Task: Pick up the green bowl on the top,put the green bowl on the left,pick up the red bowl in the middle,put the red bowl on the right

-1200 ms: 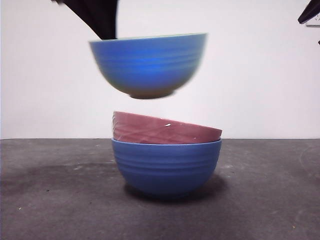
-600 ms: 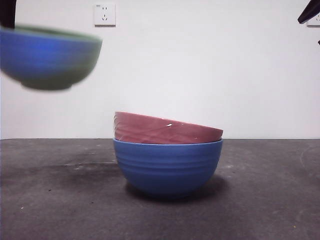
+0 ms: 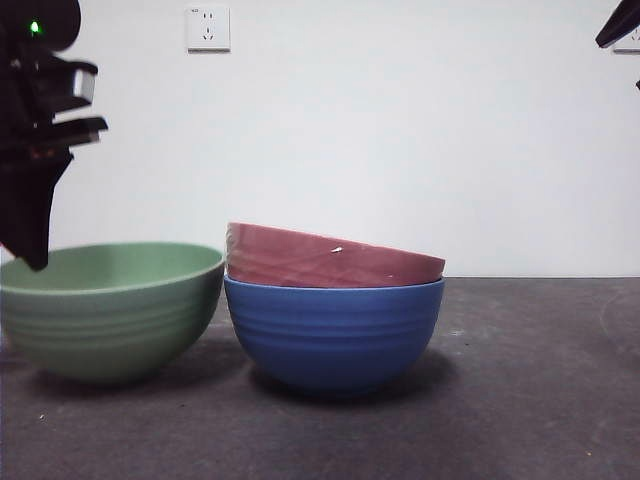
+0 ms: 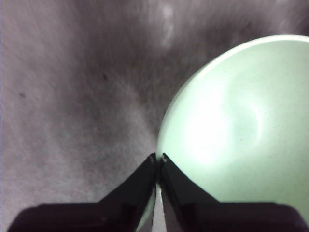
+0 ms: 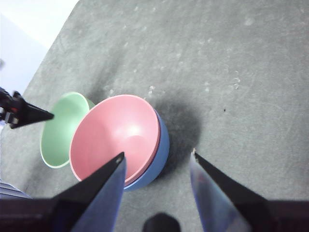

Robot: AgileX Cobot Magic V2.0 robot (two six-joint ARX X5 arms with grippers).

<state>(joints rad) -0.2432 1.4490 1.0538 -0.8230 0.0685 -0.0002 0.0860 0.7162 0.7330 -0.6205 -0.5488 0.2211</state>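
The green bowl (image 3: 108, 310) sits on the dark counter (image 3: 530, 400) at the left, upright, its base down on the surface and its rim tilted, higher on the right. Its right side comes right up to the blue bowl (image 3: 334, 335) in the middle; whether the two actually touch cannot be told. The left end effector (image 4: 158, 158) is clamped on the green bowl's (image 4: 241, 130) rim, one black jaw inside the pale interior and one outside, the tips pinched almost together with the thin wall between them. In the front view that arm shows as a big dark shape coming down from the upper left corner, a green light glowing near its top, its tip (image 3: 35, 262) meeting the bowl's far left rim.

The red bowl (image 3: 330, 258) rests nested in the blue bowl at the centre, tilted, its left edge riding higher than its right. From above, the right wrist view shows the red bowl's (image 5: 114, 137) pink interior filling the blue bowl (image 5: 159, 153), with the green bowl (image 5: 60, 128) just beside them.

The right end effector (image 5: 157, 162) hangs high off to the right of the stack, jaws spread wide, gripping nothing. A white wall socket (image 3: 208, 28) sits on the wall behind.
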